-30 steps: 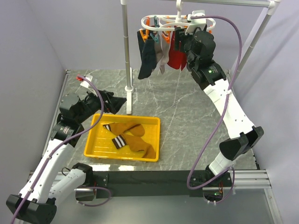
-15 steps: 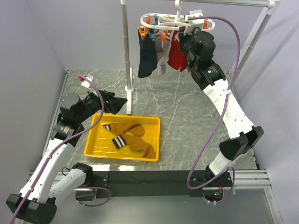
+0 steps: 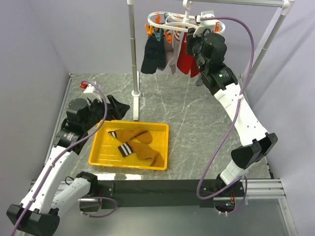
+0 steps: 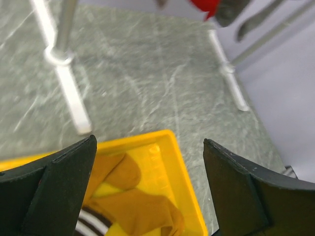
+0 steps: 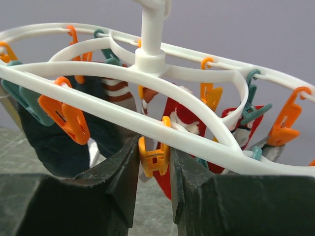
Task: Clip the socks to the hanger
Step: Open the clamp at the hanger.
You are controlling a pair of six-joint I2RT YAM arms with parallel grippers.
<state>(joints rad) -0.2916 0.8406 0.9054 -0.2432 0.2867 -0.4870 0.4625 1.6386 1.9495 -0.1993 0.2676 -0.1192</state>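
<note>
The mustard-brown socks point(image 3: 135, 142) with striped cuffs lie in a yellow tray point(image 3: 98, 160). In the left wrist view the socks point(image 4: 133, 206) show between the wide-open fingers of my left gripper point(image 4: 147, 147). That gripper point(image 3: 112, 105) hovers over the tray's far left corner, holding nothing. The white oval hanger point(image 3: 172, 22) hangs from the top bar. My right gripper point(image 3: 194, 42) reaches it from below. In the right wrist view, under the hanger's ring point(image 5: 98, 105), the right gripper point(image 5: 153, 162) is shut on an orange clip point(image 5: 156, 155).
Dark navy point(image 3: 150, 59), grey point(image 3: 171, 56) and red point(image 3: 186, 59) socks hang from the hanger. The white rack pole point(image 3: 132, 54) stands just behind the tray, its foot point(image 4: 71, 98) ahead of my left gripper. A second slanted pole point(image 3: 266, 44) rises at the right.
My right gripper has closed onto the orange clip, and the hanger with its socks has swung up and to the left. The left gripper has drawn back slightly.
</note>
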